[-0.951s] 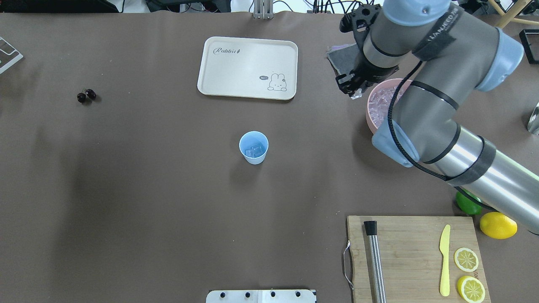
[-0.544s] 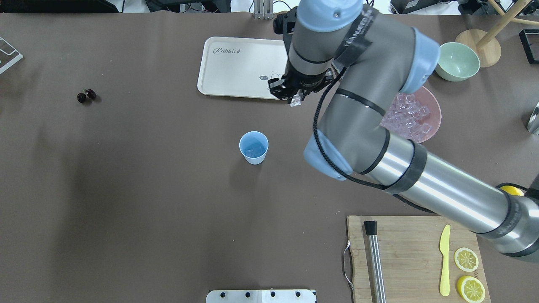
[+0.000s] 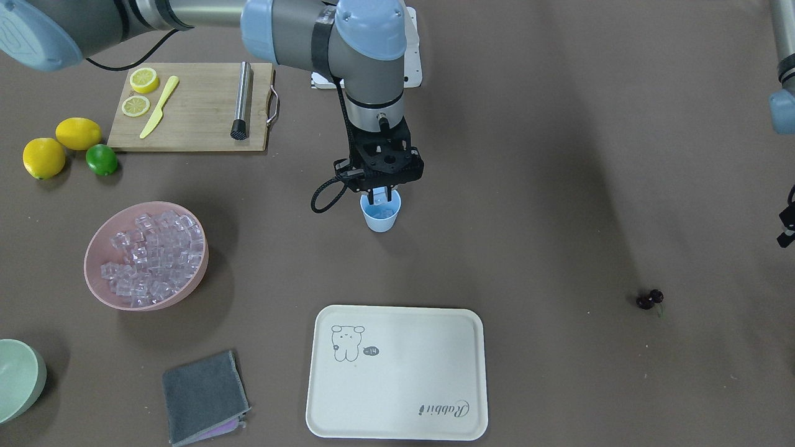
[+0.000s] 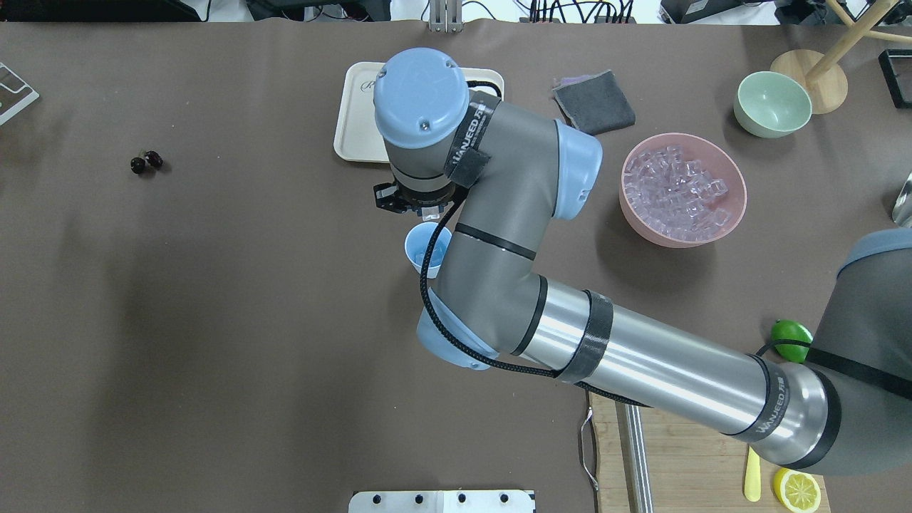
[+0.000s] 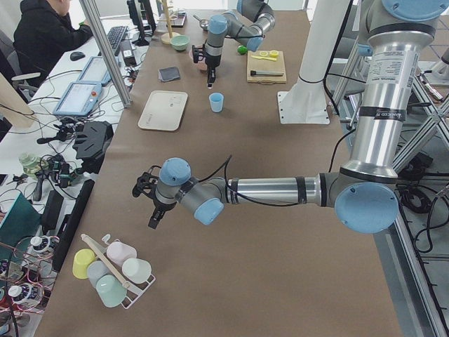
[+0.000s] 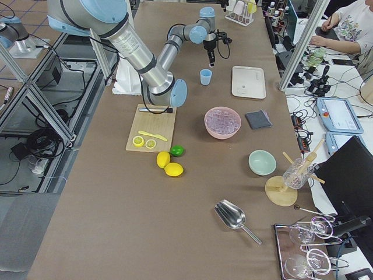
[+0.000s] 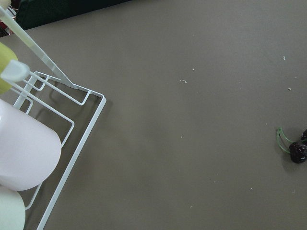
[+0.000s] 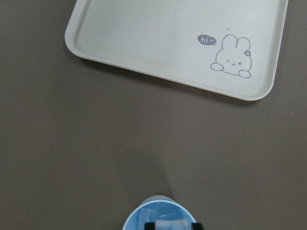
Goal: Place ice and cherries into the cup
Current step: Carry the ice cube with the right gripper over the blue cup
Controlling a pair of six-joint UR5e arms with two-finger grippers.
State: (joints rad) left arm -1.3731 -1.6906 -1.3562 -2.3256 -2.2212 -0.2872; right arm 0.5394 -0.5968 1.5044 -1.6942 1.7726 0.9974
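Ice cube [image 8: 170, 224] clamped in right gripper [image 3: 380, 198], directly over cup [image 3: 381, 225]; tips about at rim, cubes already inside. Judgement: centre over mouth, release low so cube neither bounces out nor tips light cup. Beyond: pink bowl [image 4: 680, 241] holds heap of ice [image 3: 152, 257]. Farthest: cherries [image 3: 649, 300] on table, well apart from cup. Left gripper [image 5: 153, 217] hangs on that side; open or closed, cannot tell.

Right end effector [image 3: 380, 197] downward; tightly pinched

A cream tray [image 3: 410, 372], grey cloth [image 3: 202, 394], pale green bowl [image 3: 22, 379] and wooden cutting board [image 3: 199, 105] sit apart on the table [image 3: 528, 186].
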